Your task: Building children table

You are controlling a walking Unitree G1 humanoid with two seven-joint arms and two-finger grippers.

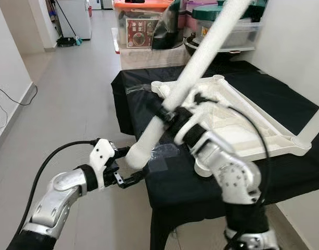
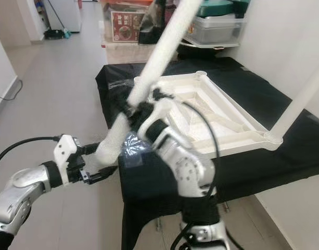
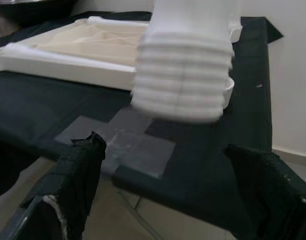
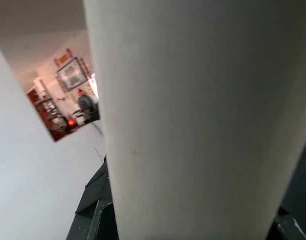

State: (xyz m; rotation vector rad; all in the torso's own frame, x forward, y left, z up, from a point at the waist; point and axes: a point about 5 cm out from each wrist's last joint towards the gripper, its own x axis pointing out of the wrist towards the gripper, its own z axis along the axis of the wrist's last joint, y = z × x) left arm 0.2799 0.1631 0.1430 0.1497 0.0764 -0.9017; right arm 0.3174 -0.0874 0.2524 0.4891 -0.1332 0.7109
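Right hand (image 1: 167,115) grips leg (image 1: 201,57); threads (image 3: 181,82) blurred.

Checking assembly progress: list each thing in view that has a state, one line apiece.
white table leg: tilted, lifted, threaded end low, not in a socket
white tabletop: upside down on the black-covered table, one leg already fitted at its near right corner
right gripper: shut on the white table leg's lower part
left gripper: open, at the leg's threaded end
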